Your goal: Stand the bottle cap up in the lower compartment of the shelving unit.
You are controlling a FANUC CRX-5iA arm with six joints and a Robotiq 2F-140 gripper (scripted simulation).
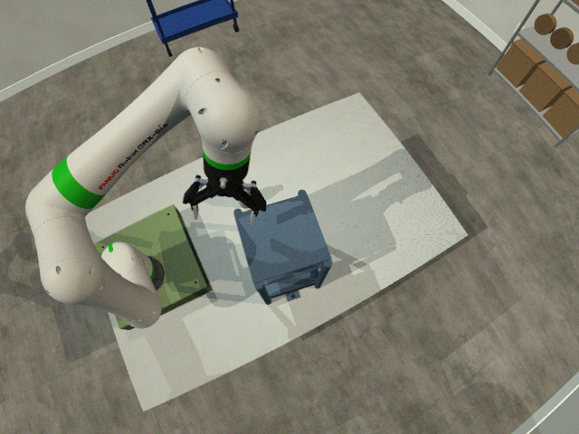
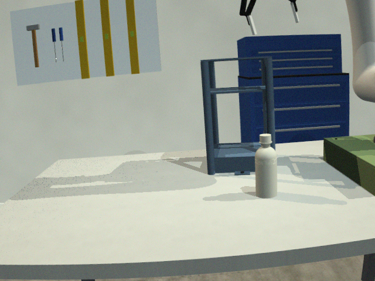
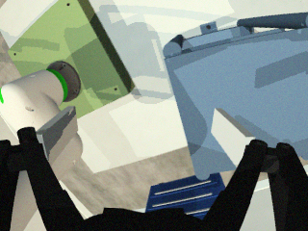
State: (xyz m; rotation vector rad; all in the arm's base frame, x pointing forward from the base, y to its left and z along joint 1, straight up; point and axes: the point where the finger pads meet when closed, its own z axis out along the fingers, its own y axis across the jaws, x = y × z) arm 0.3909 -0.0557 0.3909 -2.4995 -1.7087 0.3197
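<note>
The white bottle (image 2: 265, 170) stands upright, cap up, on the table (image 2: 120, 226) (image 1: 350, 140), in front of the blue-grey shelving unit (image 2: 208, 120) (image 1: 280, 242) (image 3: 257, 90). In the overhead view the arm's wrist hides the bottle. My gripper (image 1: 224, 212) (image 2: 273, 25) (image 3: 144, 119) is open and empty. It hangs high over the table, well above the unit's top, near its corner on the bottle's side. In the wrist view the bottle does not show. The lower compartment holds nothing.
The arm's green base block (image 1: 154, 233) (image 2: 348, 154) (image 3: 71, 33) sits on the table beside the unit. A blue tool cabinet (image 2: 302, 91) stands behind the table. A blue cart (image 1: 196, 16) and a rack with boxes (image 1: 537, 70) stand on the floor far off.
</note>
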